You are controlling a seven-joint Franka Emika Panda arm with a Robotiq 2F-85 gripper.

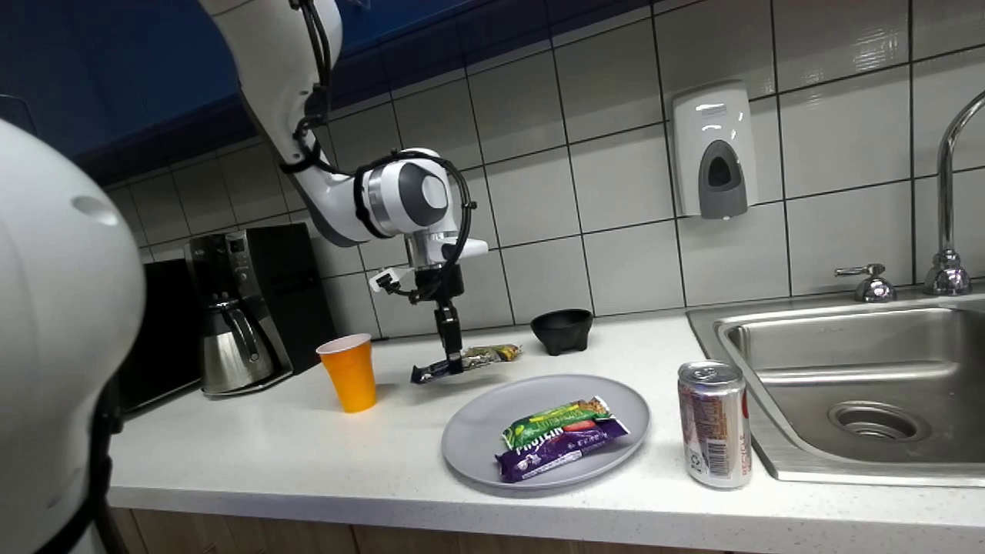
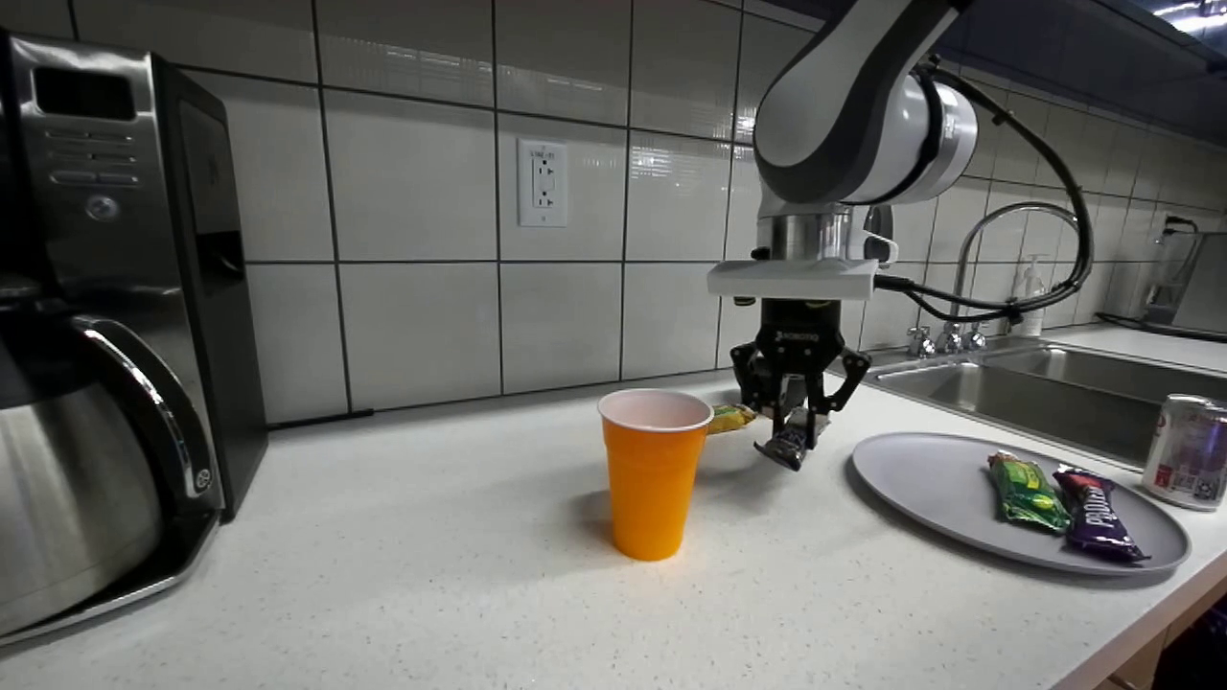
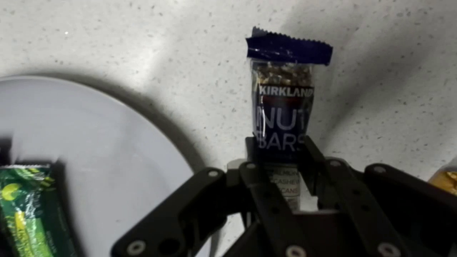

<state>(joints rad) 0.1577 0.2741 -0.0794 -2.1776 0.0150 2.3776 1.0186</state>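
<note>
My gripper points down and is shut on a dark blue Kirkland nut bar. The fingers grip the bar across its middle in the wrist view. The bar also shows in both exterior views and appears slightly above the counter, with a shadow below. A yellow-gold wrapped bar lies on the counter behind it; its edge shows in the wrist view. A grey plate lies beside the gripper, bearing a green bar and a purple protein bar.
An orange cup stands near the gripper. A black bowl stands by the tiled wall. A can stands between plate and sink. A coffee maker with a steel carafe stands at the far end.
</note>
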